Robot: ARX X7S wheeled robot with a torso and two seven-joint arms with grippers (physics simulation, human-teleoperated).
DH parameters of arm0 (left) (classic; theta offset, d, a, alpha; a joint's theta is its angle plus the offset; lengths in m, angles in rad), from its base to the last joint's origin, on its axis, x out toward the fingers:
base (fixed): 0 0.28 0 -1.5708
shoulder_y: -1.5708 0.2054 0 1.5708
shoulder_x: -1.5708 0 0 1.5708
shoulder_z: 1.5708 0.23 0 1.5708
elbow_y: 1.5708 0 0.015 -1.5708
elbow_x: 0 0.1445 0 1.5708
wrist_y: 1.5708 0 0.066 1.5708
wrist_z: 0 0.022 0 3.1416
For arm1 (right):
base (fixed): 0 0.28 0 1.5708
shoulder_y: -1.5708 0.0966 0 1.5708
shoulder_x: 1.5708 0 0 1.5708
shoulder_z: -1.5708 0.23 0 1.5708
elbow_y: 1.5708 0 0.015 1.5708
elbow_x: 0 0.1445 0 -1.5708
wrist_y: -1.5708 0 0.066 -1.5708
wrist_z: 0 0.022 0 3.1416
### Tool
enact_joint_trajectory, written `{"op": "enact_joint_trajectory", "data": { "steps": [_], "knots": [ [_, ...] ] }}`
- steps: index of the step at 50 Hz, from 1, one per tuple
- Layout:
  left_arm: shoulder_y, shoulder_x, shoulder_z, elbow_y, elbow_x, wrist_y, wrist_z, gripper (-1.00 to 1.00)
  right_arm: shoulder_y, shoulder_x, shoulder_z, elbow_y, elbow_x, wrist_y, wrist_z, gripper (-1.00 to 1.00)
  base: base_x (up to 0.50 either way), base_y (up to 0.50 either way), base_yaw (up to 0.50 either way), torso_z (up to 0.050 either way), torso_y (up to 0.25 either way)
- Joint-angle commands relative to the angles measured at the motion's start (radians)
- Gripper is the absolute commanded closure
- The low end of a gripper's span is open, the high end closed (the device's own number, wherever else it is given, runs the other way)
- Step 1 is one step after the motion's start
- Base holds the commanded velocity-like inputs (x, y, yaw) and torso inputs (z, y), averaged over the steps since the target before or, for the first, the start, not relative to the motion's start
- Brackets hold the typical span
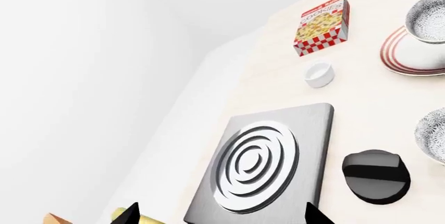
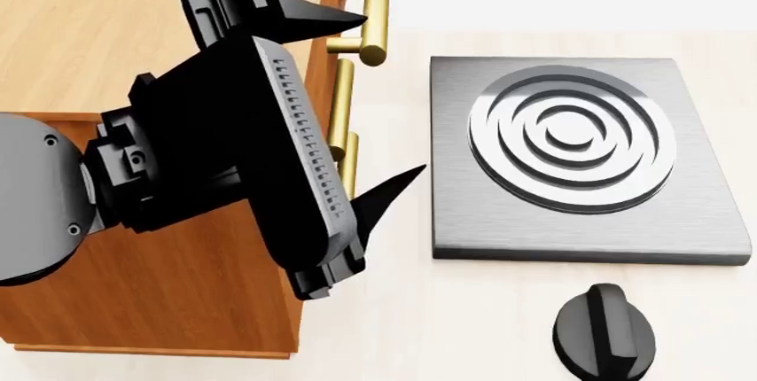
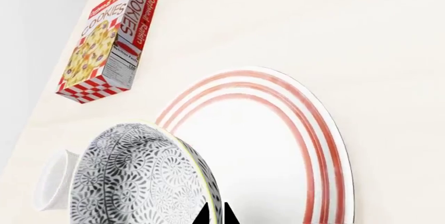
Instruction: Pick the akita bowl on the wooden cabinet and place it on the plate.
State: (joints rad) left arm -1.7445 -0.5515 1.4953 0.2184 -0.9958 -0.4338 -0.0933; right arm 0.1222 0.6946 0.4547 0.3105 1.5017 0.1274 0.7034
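Cookie box (image 1: 321, 24) lying flat near small white cup (image 1: 319, 74) — grey stove (image 2: 580, 156), 1 black knob (image 2: 604, 331) beside it.

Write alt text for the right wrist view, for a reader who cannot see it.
The right gripper grips the rim of the akita bowl, white with dark floral speckle, at the edge of the red-ringed plate; whether it rests there or hovers is unclear. A cookie box and a small white cup sit on the pale surface nearby.
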Motion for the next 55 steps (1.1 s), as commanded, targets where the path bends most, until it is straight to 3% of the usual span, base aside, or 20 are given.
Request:
{"op": "enact_joint_trajectory", "data": {
  "steps": [1, 27, 28, 55],
  "knots": [
    [0.006, 0.005, -0.001, -0.009, 0.002, 0.001, 0.004, -1.0, 0.013, 0.002, -0.001, 0.034, -0.018, -0.001, -0.022, 1.0, 0.0, 0.0, 0.0, 0.0, 0.0],
    [0.026, 0.006, 0.002, -0.022, 0.015, 0.007, 0.013, -1.0, 0.045, -0.009, -0.03, 0.09, -0.045, -0.003, -0.038, 1.0, 0.0, 0.0, 0.0, 0.0, 0.0],
    [0.027, 0.006, 0.002, -0.022, 0.015, 0.008, 0.013, -1.0, 0.044, -0.009, -0.029, 0.087, -0.044, -0.003, -0.044, -1.0, 0.0, 0.0, 0.0, 0.0, 0.0],
    [0.036, -0.004, -0.004, -0.013, 0.015, 0.007, 0.008, -1.0, 0.0, -0.008, 0.0, 0.023, -0.038, -0.01, -0.037, -1.0, 0.0, 0.0, 0.0, 0.0, 0.0]
  ]
}}
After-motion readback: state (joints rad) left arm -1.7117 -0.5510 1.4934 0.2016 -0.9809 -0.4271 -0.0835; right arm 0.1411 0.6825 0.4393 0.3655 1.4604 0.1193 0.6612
